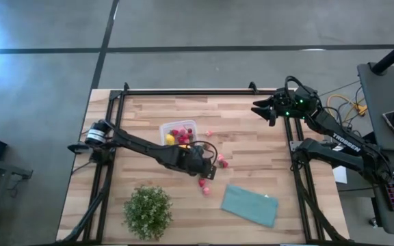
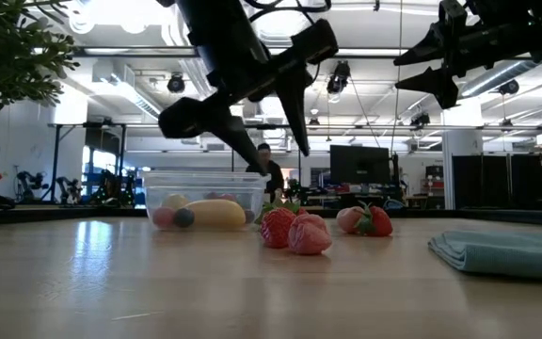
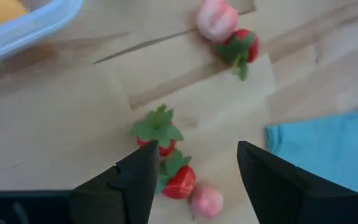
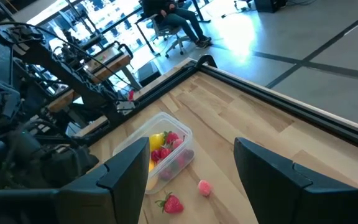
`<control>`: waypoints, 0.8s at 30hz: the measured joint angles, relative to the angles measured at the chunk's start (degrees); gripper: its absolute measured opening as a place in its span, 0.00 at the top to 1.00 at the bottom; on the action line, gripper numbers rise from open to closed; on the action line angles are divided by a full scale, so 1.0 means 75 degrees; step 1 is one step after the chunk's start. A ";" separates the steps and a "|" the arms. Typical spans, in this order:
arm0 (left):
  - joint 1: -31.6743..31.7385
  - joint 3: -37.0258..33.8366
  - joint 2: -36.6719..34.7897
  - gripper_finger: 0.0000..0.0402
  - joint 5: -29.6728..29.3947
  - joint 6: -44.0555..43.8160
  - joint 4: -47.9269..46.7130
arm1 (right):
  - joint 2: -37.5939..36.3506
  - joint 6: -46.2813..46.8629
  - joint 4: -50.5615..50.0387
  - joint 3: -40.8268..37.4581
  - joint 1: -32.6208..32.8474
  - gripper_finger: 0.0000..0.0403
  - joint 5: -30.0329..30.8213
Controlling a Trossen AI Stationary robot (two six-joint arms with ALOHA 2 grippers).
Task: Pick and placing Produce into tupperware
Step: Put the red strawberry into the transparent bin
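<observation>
The left gripper [image 1: 206,167] is held just above the wooden table [image 1: 252,133], beside the small clear square plastic tupperware [image 1: 178,134], with its fingers [image 3: 135,177] spread apart and nothing between them. The left arm is stretched low across the table from its base at the left edge, and in the low view the left gripper [image 2: 271,127] is seen angled downward over the loose fruit. In the left wrist view two red strawberry-like fruits [image 3: 166,158] and one pink one [image 3: 206,200] are seen lying in the gap below the open fingers, untouched.

The right gripper [image 1: 265,109] is held raised near the far right corner of the table, well apart from the fruit, its fingers [image 4: 129,171] parted and empty; the right arm is folded back toward its base at the right edge.

The tupperware is seen resting on the table near its middle. Inside it a small yellow banana [image 2: 215,213], several red fruits [image 4: 166,146] and a round pale fruit [image 2: 174,201] are visible; an exact count inside cannot be made.

Outside the container, seven loose fruits are counted: three beneath the left gripper, a pink and red pair [image 3: 229,34] a little farther on, and one pink and one red fruit [image 1: 208,133] just beside the container.

One teal folded cloth [image 1: 250,204] and one green leafy potted plant [image 1: 147,211] are noted along the near side of the table.
</observation>
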 joint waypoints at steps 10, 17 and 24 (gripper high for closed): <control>-0.0074 -0.0004 0.0309 0.50 0.0111 -0.0980 -0.0014 | 0.0001 0.0000 0.0003 0.0000 -0.0002 0.44 -0.0003; -0.0099 0.0006 0.0543 0.50 0.0025 -0.0980 0.0336 | 0.0000 0.0000 -0.0004 0.0000 -0.0003 0.44 0.0000; -0.0105 -0.0008 0.0730 0.50 -0.0025 -0.0936 0.0124 | 0.0000 0.0000 -0.0005 0.0000 -0.0003 0.44 -0.0001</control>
